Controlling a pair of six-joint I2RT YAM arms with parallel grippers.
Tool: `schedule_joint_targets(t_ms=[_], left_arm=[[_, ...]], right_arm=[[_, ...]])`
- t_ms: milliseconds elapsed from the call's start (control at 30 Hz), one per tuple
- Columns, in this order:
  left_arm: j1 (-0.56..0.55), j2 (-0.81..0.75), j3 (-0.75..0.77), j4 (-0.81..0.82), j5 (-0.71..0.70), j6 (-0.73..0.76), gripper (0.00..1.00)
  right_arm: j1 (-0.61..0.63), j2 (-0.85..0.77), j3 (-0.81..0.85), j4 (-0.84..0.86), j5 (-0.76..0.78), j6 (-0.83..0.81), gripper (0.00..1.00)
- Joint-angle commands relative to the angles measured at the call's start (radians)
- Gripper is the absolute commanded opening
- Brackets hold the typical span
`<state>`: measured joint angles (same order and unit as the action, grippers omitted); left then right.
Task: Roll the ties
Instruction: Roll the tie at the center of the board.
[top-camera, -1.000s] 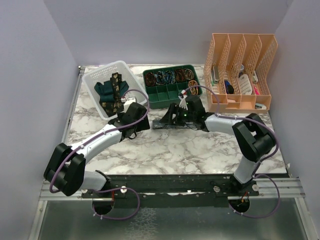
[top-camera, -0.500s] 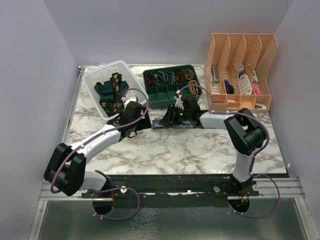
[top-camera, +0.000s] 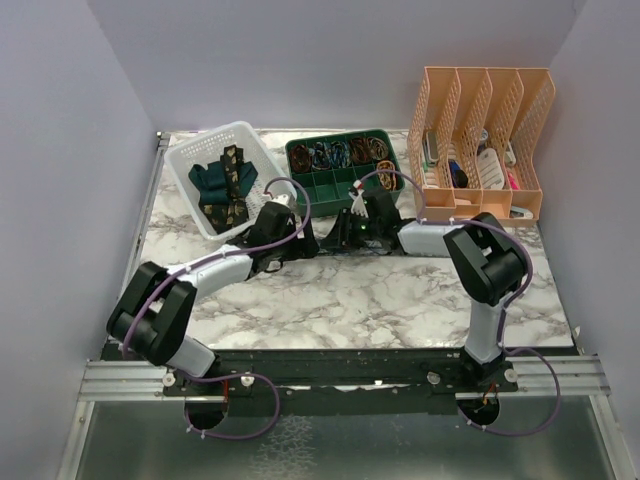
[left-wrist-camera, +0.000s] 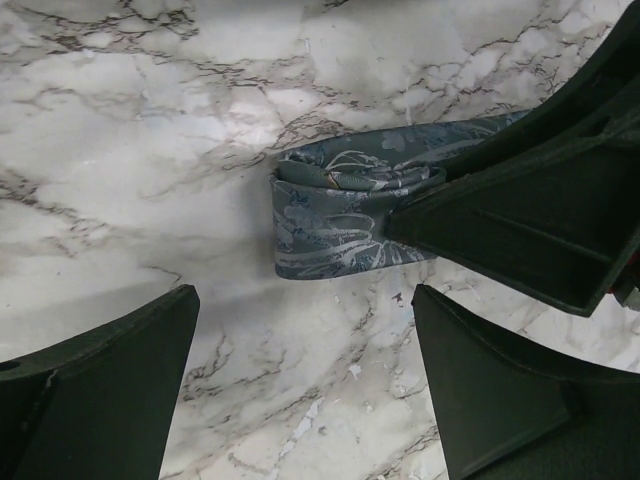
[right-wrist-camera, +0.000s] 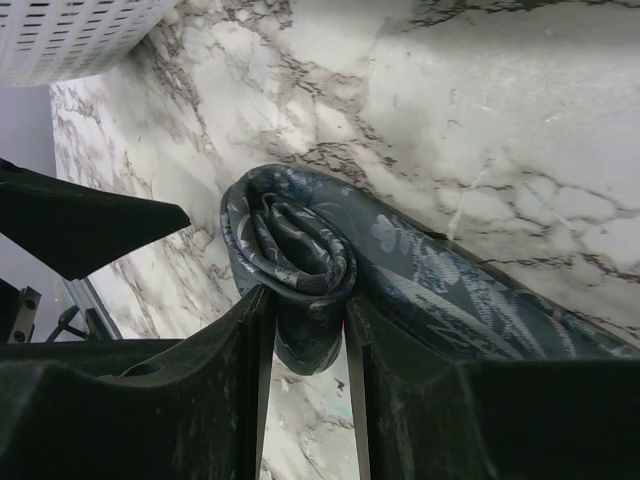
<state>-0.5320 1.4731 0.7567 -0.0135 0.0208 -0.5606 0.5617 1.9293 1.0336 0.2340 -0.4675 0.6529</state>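
A blue-grey patterned tie lies on the marble table, its end wound into a small roll. My right gripper is shut on that roll, with the tie's free length trailing off to the right. In the left wrist view the roll sits just beyond my left gripper, which is open and empty over bare marble. From above, both grippers meet mid-table, left and right. A plain teal tie and a black-brown tie with gold pattern lie in the white basket.
A green compartment tray with small items stands just behind the grippers. An orange file organizer stands at the back right. The white basket is at the back left, close to the left arm.
My left gripper has moved right, up to the roll. My right gripper has closed on the tie, and the two now sit close together.
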Motion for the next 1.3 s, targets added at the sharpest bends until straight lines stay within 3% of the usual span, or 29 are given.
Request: schedule_joint_targets(t_ms=[0, 467, 733, 1067, 1267], left_arm=[[0.005, 0.048, -0.007, 0.121, 0.073, 0.036, 0.89], [0.04, 0.162, 0.031, 0.24, 0.16, 0.087, 0.88], [0.085, 0.231, 0.055, 0.296, 0.253, 0.116, 0.83], [0.113, 0.293, 0.085, 0.303, 0.383, 0.146, 0.69], [0.113, 0.299, 0.049, 0.333, 0.385, 0.133, 0.59]], right_arm=[[-0.032, 0.046, 0.017, -0.008, -0.054, -0.027, 0.38], [-0.07, 0.087, 0.018, -0.002, -0.1, -0.024, 0.42], [-0.075, 0.097, 0.028, -0.02, -0.095, -0.033, 0.4], [-0.075, 0.098, 0.016, -0.018, -0.087, -0.031, 0.39], [-0.075, 0.097, 0.019, -0.015, -0.094, -0.028, 0.39]])
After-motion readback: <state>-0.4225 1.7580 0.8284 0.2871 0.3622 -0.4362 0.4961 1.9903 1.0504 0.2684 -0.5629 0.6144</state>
